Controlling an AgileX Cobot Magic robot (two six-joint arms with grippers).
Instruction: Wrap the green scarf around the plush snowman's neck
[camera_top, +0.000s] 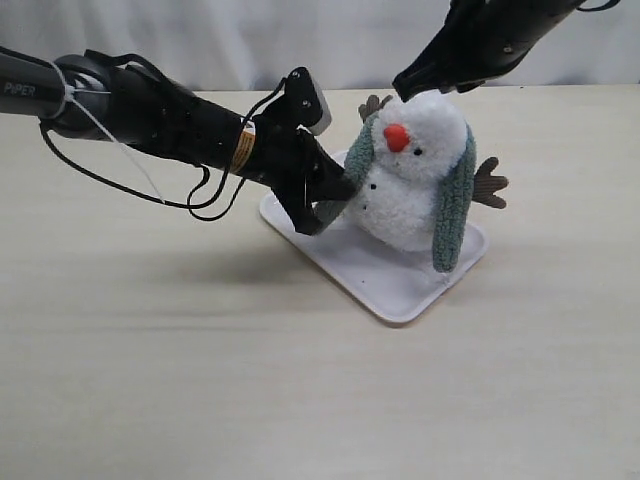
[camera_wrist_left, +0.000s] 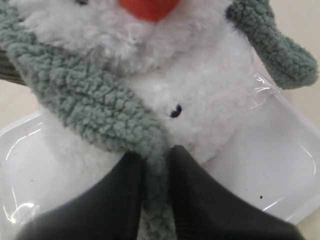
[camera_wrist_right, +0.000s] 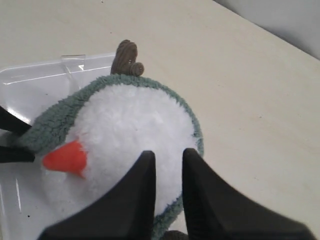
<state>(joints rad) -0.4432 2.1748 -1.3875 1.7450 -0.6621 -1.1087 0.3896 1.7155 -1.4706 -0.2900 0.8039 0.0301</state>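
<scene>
Where the scarf (camera_top: 452, 210) drapes behind the head of the snowman (camera_top: 405, 205), one end runs between the jaws of the left claw (camera_wrist_left: 156, 152), which are clamped on it; the other end hangs on the far side from this claw. The right claw (camera_wrist_right: 169, 156) hovers above the head directly beneath it, jaws part open, nothing between them. A white tray (camera_top: 390, 290) on a table (camera_top: 150, 380) bears the snowman.

Sage-green scarf (camera_top: 452, 215), white snowman (camera_top: 410, 200) with orange nose (camera_top: 397, 137), black buttons (camera_top: 372, 185), brown arms (camera_top: 490, 183); white tray (camera_top: 390, 282); beige table (camera_top: 200, 380)
</scene>
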